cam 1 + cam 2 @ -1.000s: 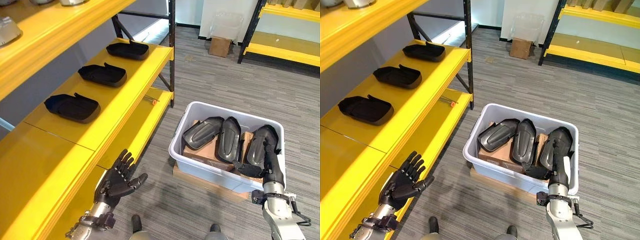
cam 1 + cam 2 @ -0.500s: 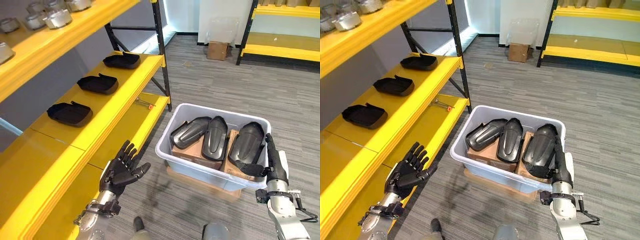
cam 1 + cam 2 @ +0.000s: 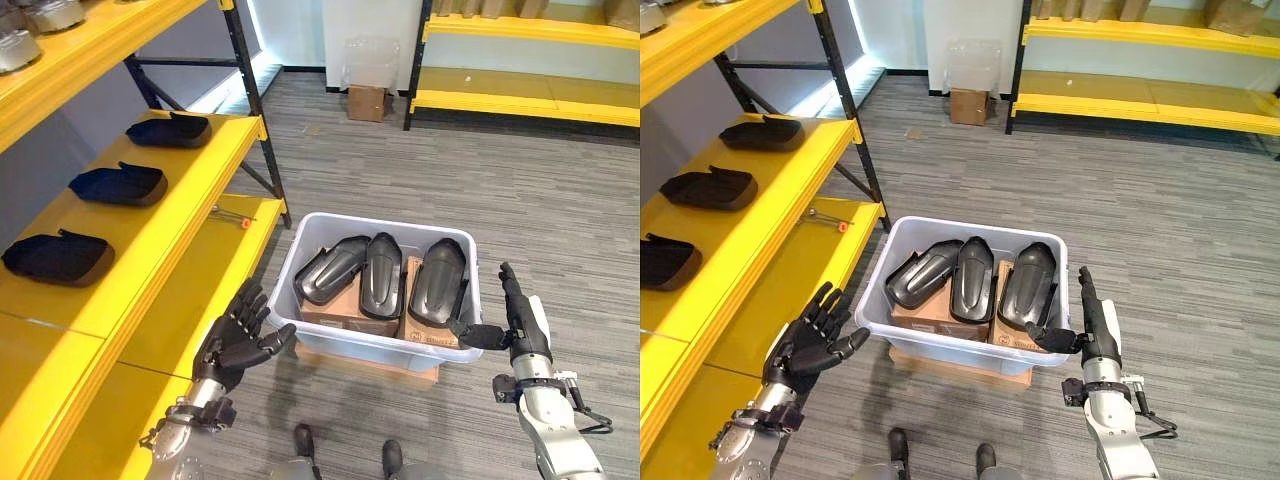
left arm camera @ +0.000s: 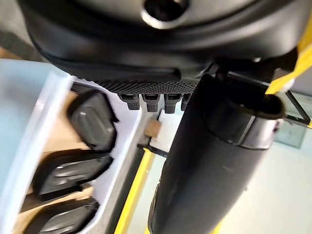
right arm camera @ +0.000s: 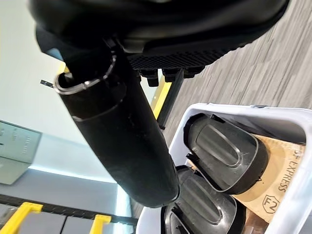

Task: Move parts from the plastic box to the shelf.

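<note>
**A:** Two racks are framing your view: the yellow shelf [image 3: 150, 215] is running down your left side, and a second yellow rack [image 3: 530, 95] is standing against the far wall, well apart from it.

**B:** And the box?

**A:** The white plastic box [image 3: 372, 345] is sitting on the grey floor [image 3: 520, 200] between your two hands, just beside the shelf's lower level, with flat cardboard [image 3: 345, 310] lying inside it. You are looking at three dark parts [image 3: 381, 272] resting side by side on that cardboard, none of them lifted.

**B:** Anything on the shelf yet?

**A:** Three more dark parts [image 3: 118, 183] are lying in a row along the middle level, spaced apart. A small cardboard carton [image 3: 366, 101] is sitting on the floor by the far wall, and a small tool with an orange tip [image 3: 232, 219] is lying on the shelf's lower level.

**B:** Hands?

**A:** Your left hand [image 3: 237, 343] is hanging just outside the box's near left corner, fingers spread and grasping nothing. Your right hand [image 3: 518, 322] is standing upright at the box's right rim, fingers straight, thumb reaching toward the rightmost dark part, nothing in it.
</note>
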